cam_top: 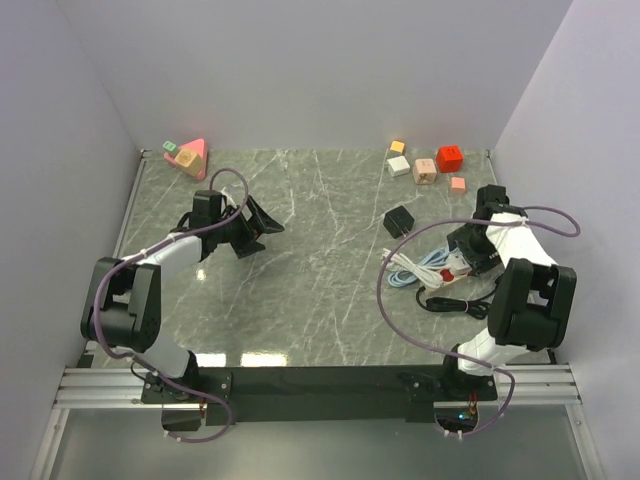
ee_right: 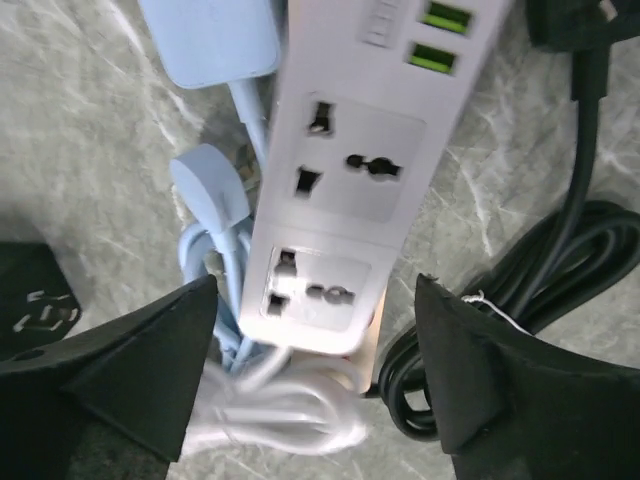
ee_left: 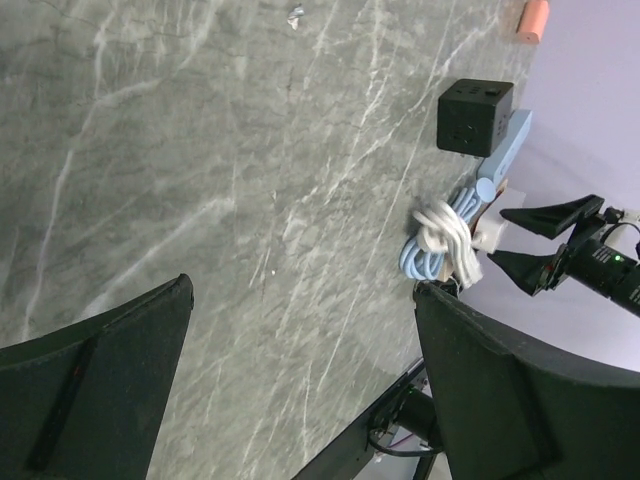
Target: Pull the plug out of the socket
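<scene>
A white power strip [ee_right: 345,190] lies on the marble table at the right [cam_top: 456,266]. Its two sockets that show are empty, and green USB ports sit at its far end. A black plug [ee_right: 585,20] with a black cord [ee_right: 520,330] lies beside the strip's far right. A blue adapter [ee_right: 210,40] and blue cord [ee_right: 215,200] lie on its left, with a coiled white cord [ee_right: 290,410] below. My right gripper [ee_right: 315,290] is open just above the strip's near end, a finger on each side, holding nothing. My left gripper [cam_top: 262,222] is open and empty, far to the left over bare table.
A black cube adapter [cam_top: 400,221] sits left of the strip, also in the left wrist view [ee_left: 475,117]. Toy blocks stand along the back: a pink wedge [cam_top: 192,157] at the left, a red cube [cam_top: 449,158] and small ones at the right. Walls close three sides.
</scene>
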Action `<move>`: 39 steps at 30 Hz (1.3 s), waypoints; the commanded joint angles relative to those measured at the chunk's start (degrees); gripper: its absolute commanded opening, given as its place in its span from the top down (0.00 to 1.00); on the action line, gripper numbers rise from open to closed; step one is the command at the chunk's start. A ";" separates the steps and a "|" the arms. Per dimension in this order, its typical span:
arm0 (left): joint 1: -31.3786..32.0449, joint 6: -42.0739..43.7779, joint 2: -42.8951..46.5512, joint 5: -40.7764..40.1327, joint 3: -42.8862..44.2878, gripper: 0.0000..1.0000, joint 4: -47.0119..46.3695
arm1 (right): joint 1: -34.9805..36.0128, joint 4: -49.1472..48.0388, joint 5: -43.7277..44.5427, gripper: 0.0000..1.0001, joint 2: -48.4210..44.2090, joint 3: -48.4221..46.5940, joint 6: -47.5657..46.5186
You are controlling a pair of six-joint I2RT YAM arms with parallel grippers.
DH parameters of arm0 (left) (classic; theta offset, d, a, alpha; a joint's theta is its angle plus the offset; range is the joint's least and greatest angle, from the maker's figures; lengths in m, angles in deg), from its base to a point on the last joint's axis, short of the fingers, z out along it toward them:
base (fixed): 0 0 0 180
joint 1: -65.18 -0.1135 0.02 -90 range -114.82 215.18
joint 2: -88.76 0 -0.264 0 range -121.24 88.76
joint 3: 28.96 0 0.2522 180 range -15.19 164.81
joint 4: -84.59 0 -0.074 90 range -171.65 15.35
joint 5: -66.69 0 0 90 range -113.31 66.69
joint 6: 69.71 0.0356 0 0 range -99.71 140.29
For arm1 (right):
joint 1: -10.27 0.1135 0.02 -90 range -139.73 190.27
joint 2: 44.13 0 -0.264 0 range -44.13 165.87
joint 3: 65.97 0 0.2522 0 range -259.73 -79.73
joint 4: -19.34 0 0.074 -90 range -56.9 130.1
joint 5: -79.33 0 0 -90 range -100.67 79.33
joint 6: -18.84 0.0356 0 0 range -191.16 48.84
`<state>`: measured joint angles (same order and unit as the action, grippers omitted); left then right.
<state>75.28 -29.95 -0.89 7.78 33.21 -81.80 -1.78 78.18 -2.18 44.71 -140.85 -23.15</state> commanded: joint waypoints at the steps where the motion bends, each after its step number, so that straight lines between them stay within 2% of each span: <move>1: 0.17 1.46 4.30 -0.33 -0.85 0.02 -0.30 | -0.95 1.84 -0.23 0.13 -2.17 -5.14 -1.69; 4: 0.17 1.55 4.57 -0.15 -1.29 0.02 0.05 | -0.78 3.78 0.91 0.09 -5.07 -6.37 -2.48; 7: 0.17 1.46 5.18 -0.15 -1.38 0.02 -0.03 | 1.06 0.47 -4.86 0.06 -11.82 -4.11 -8.51; 9: 0.17 1.46 5.62 -0.50 -1.29 0.02 -0.03 | 4.13 -2.27 -8.31 0.05 -13.33 -3.39 -10.30; 10: 0.17 1.72 5.62 -0.85 -1.29 0.02 -0.03 | 8.41 -3.06 -8.32 0.05 -12.90 -4.26 -13.09; 14: 0.18 1.37 5.45 -0.51 -1.12 0.02 0.93 | 18.44 -3.68 -7.09 0.04 -5.29 -10.91 -19.86; 18: 0.17 0.58 6.85 -0.42 -2.08 0.01 0.58 | 23.03 -6.83 -0.24 0.00 3.78 -16.92 -29.53; 21: 0.09 0.41 8.08 -0.42 -3.05 0.01 0.58 | 23.13 -11.39 -0.66 0.00 8.18 -18.85 -36.30; 22: 0.09 0.32 8.43 -0.50 -3.31 0.01 -1.07 | 23.13 -11.85 -4.15 0.00 10.80 -20.51 -40.67; 25: -0.09 0.49 9.05 -0.42 -3.66 0.01 -1.00 | 23.39 -12.11 -5.50 0.00 15.56 -24.21 -47.45; 28: -0.70 0.58 9.31 -0.16 -3.75 0.01 -1.00 | 23.22 -17.47 -6.90 0.00 16.45 -23.60 -51.77; 29: -1.05 0.58 9.23 -0.15 -3.49 0.01 -0.83 | 23.13 -18.27 -10.30 0.00 16.89 -23.95 -52.22; 31: -1.41 0.75 8.96 0.28 -3.14 0.01 -0.74 | 23.04 -17.40 -11.48 0.00 20.38 -27.44 -53.36; 34: -2.55 1.37 8.00 0.72 -2.26 0.01 -0.03 | 23.04 -13.53 -10.08 0.00 26.45 -33.34 -53.20; 39: -4.74 2.16 6.77 1.95 -1.29 0.01 -0.03 | 22.95 -13.53 -9.20 0.01 30.51 -35.38 -53.02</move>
<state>71.72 -29.71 6.43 7.89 29.73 -80.90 21.58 63.34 -11.65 73.41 -173.73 -74.51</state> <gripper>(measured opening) 0.993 0.996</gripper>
